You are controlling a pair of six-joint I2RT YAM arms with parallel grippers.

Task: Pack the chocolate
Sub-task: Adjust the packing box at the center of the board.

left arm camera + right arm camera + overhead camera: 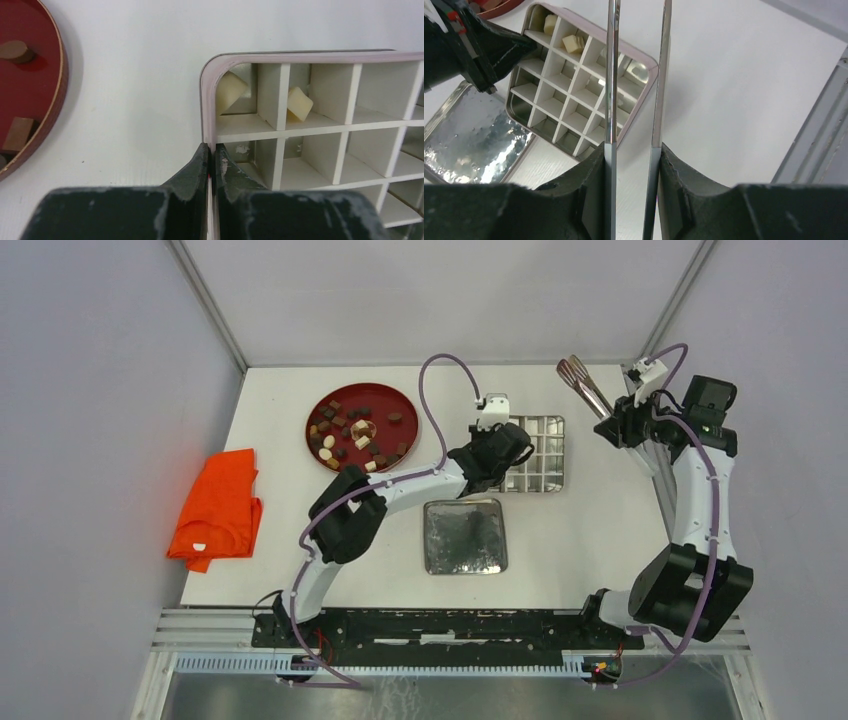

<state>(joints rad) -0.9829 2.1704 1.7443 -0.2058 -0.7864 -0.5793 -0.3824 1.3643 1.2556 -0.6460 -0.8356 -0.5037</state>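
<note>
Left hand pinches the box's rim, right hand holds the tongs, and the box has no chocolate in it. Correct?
No: the left wrist view shows two cream-white chocolates already in the box. The rest holds.

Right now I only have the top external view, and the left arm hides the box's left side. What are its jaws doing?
Observer: The left jaws are shut on the grid box wall beside a corner.
Operator: Anything packed yet?
Observer: Two cream-white chocolate pieces, in the corner compartment and its neighbour.
Operator: Are the tongs squeezed shut?
Observer: No, the right jaws hold the tongs with both blades apart.
</note>
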